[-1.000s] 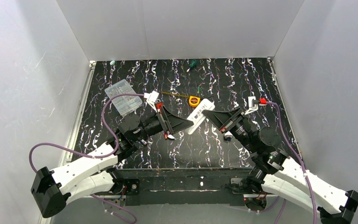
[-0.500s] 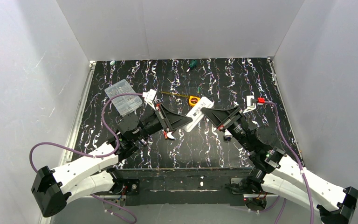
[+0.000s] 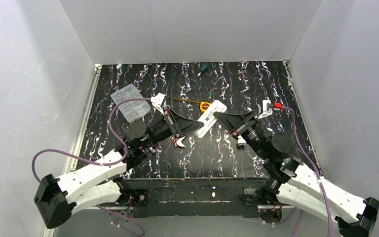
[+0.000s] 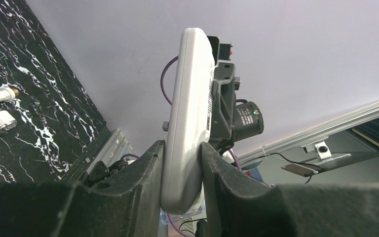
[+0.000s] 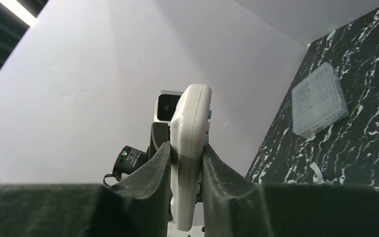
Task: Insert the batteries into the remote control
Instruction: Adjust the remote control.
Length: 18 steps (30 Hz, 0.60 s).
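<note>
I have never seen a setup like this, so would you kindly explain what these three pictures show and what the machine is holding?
These are two robot arms bolted at the near edge of a black marbled table, each ending in a two-finger gripper. The wide picture comes from a fixed camera above and behind them. The other two come from cameras on the wrists, each looking along its own fingers. The left gripper and the right gripper both clamp the white remote control, which sits between them. On the table lie a clear compartment box, a yellow tape measure and a green screwdriver. I cannot make out any batteries.
</note>
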Available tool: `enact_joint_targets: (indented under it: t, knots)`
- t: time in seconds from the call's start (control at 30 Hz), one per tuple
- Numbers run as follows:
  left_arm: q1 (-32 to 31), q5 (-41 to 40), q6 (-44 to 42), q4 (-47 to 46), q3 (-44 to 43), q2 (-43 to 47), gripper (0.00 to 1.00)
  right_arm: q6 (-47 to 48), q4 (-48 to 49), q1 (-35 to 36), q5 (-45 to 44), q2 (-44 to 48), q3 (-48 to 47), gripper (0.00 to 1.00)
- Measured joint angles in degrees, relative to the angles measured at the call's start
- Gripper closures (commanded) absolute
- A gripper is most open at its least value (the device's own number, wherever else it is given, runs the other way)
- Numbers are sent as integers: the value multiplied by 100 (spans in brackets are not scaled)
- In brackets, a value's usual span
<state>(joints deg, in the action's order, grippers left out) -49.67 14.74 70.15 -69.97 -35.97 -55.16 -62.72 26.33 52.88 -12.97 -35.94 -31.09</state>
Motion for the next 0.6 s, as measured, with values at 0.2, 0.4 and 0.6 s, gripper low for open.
enact_joint_targets:
  t: [0.2, 0.4, 0.6]
  knots:
    - [-7, 37, -9, 52, 4, 35, 100, 601, -931, -2, 184, 114, -317, 39]
    - [-7, 74, -11, 179, 87, 72, 100, 1040, -1808, -2, 271, 387, -374, 34]
    - [-7, 315, -15, 448, 87, 133, 100, 1593, -2763, -2, 334, 728, -619, 32]
